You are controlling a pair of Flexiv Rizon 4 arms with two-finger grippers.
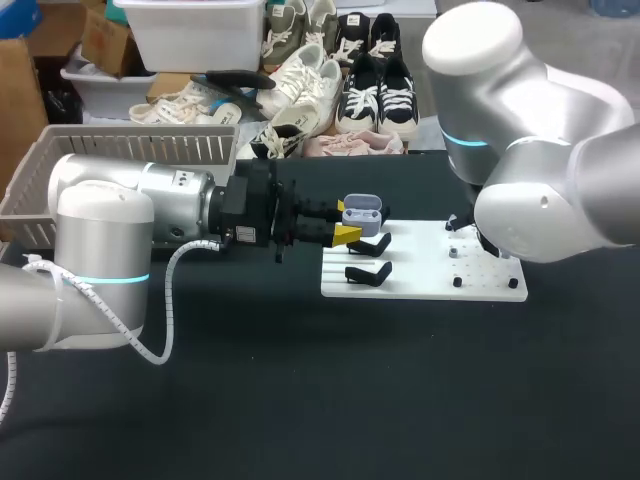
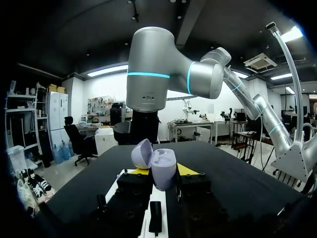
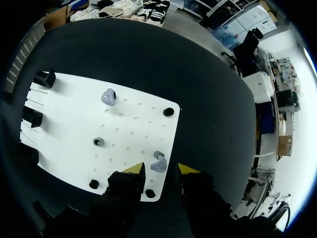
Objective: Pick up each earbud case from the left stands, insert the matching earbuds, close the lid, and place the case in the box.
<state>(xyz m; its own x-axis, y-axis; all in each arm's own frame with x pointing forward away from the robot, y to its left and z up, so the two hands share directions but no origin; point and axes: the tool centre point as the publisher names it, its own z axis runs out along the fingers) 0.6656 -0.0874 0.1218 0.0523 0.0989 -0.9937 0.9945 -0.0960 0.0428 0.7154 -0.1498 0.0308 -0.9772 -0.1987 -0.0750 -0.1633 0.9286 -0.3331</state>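
My right claw (image 3: 159, 172) hangs open over the near corner of the white perforated board (image 3: 74, 124). A small lavender earbud (image 3: 158, 163) sits between its yellow tips, and neither tip seems to touch it. To do this pick well, I'd centre the earbud in the gap and come straight down. I'd close gently on its rounded body so it doesn't squirt out sideways, then lift clear of the black pegs beside it. My left claw (image 2: 157, 172) is closed on the glossy lavender earbud case (image 2: 163, 166), gripping its base from both sides. It holds the case above the black stands (image 1: 370, 246) with the lid swung open, and I'd keep it steady and level as the target. A second lavender earbud (image 3: 109, 96) waits further out on the board, which lies on the black surface (image 3: 148, 64). The beige slatted basket (image 1: 120, 150) at the far left is probably the box. In the head view my right arm's own bulk hides its claw. I can't see into the case's sockets, so I can't tell which earbud belongs in which side or how this one is seated.
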